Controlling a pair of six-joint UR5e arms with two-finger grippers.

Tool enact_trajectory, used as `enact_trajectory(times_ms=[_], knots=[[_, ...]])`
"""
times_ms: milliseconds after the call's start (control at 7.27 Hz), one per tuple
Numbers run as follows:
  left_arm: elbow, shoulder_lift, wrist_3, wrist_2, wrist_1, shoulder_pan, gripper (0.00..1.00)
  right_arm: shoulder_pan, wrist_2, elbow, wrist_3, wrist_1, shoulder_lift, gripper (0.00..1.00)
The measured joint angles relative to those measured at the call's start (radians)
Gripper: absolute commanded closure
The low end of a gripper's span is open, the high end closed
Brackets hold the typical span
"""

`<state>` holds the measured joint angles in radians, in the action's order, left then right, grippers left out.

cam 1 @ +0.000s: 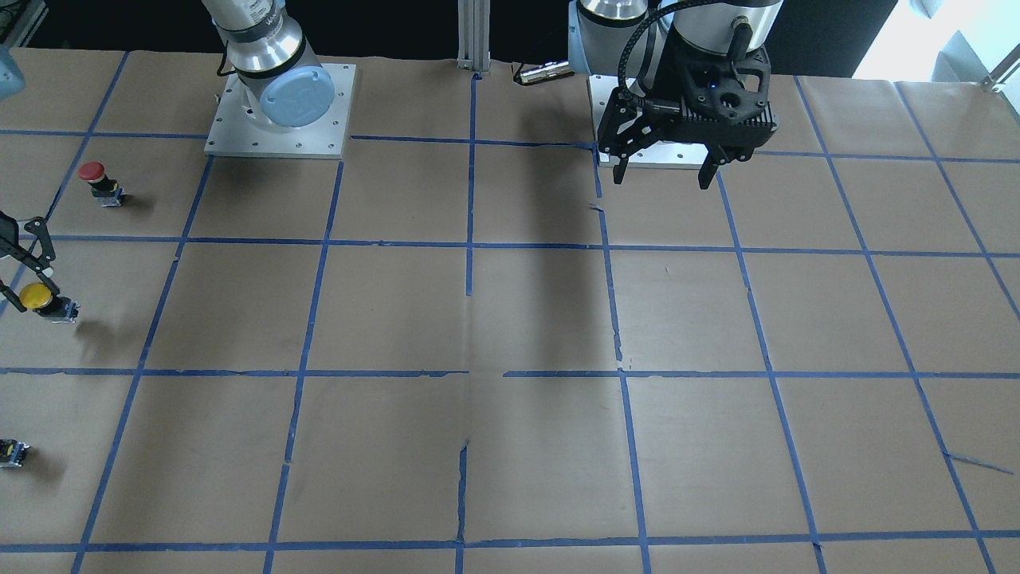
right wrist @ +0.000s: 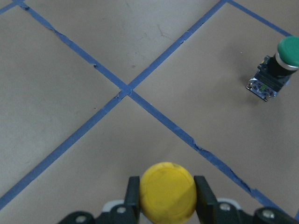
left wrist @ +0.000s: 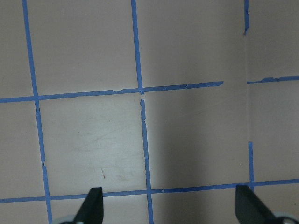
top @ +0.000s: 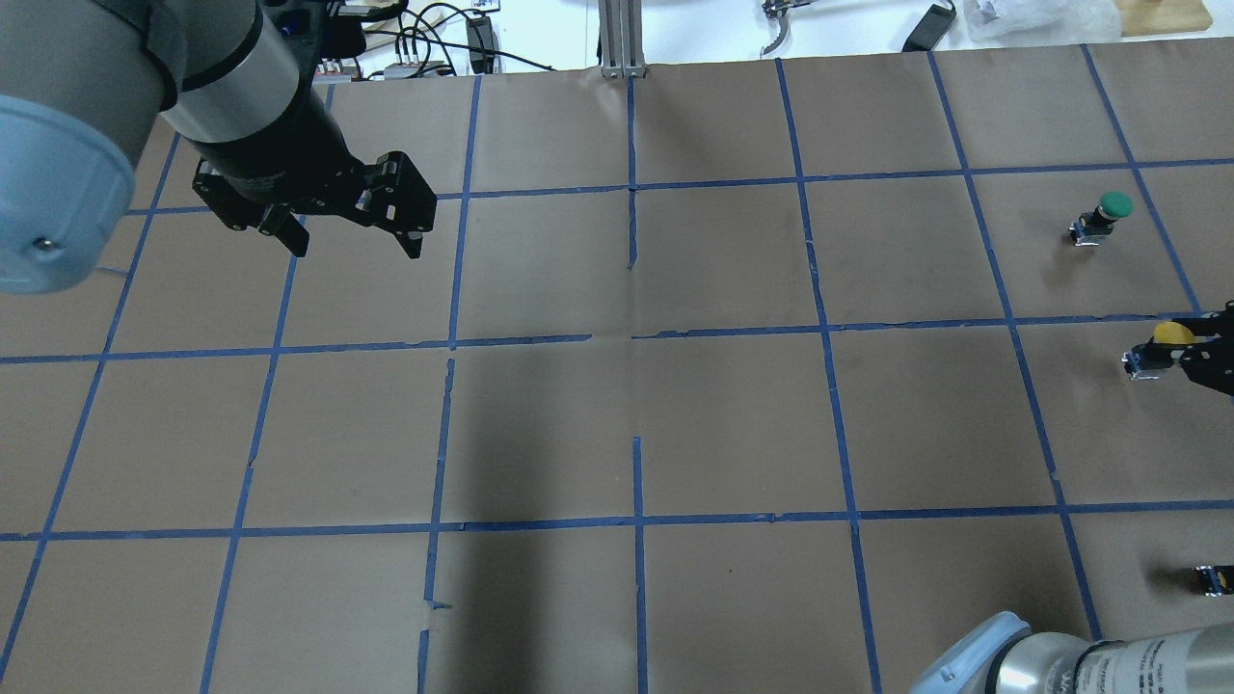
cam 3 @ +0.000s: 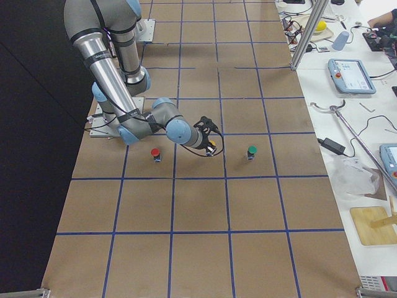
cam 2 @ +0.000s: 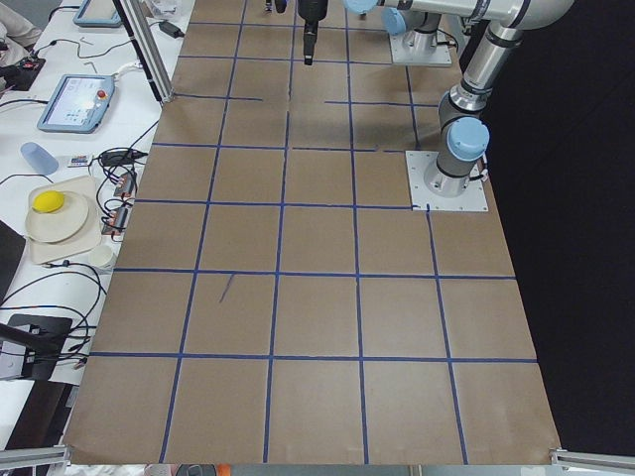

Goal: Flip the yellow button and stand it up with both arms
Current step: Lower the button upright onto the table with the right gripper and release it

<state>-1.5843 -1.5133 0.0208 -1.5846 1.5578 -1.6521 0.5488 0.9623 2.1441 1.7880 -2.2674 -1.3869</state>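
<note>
Gripping yellow button [right wrist: 168, 196] is right end effector [right wrist: 167, 186].

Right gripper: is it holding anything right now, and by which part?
Yes: the right gripper is shut on the yellow button, fingers pinching opposite sides of its round yellow cap. The left gripper is open and empty.

The table [cam 1: 797, 319] was brown with a blue line grid. Above it was the yellow button [right wrist: 167, 190], and on it were a red-capped button [cam 1: 94, 172] and a green-capped button [right wrist: 286, 52].
</note>
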Motion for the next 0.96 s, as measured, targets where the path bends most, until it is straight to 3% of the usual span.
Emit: enact_trajectory(times_ms=[413, 550, 826, 963], knots=[[-0.011, 0.015, -0.001, 0.000, 0.009, 0.015, 0.00, -0.024, -0.017, 0.024, 0.017, -0.016, 0.003, 0.78], [-0.018, 0.018, -0.001, 0.001, 0.007, 0.017, 0.00, -0.029, -0.016, 0.027, 0.016, -0.016, 0.003, 0.58], [-0.024, 0.023, -0.001, 0.001, 0.006, 0.019, 0.00, -0.034, -0.012, 0.028, 0.016, -0.016, 0.004, 0.44], [-0.024, 0.023, -0.001, 0.001, 0.005, 0.020, 0.00, -0.036, -0.007, 0.028, 0.014, -0.013, 0.006, 0.25]])
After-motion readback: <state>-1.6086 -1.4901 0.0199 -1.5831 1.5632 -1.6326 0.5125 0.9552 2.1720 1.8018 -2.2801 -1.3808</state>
